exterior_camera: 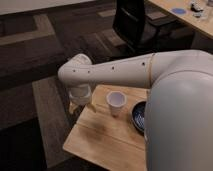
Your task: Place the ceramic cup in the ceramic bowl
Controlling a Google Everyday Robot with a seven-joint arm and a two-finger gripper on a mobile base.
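- Gripper (79,99): hung below the wrist of the pale arm (115,70), well above the far left corner of the wooden table (100,140). It was part open.
- Ceramic cup (115,102): white, upright and mouth up on the table. It stood just beside the gripper, to the right of it in the camera view and apart from it (a strip of bare wood showed between the two).
- Axis: the cup's long axis stood vertical. The approach was therefore judged to be a short sideways shift toward the cup and a descent, then a closing on its wall.
- Ceramic bowl (138,116): dark blue, near the cup on its far side from the gripper and not touching it. The bulky near section of the arm hid part of it.
- Line-up: gripper, cup and bowl lay roughly in one row across the table, so a carry would likely run on in the same direction as the reach.
- Status: the cup was not in the bowl, and the grasp was judged not yet made.
- Surroundings: a black office chair (132,25) stood beyond the table on patterned carpet.
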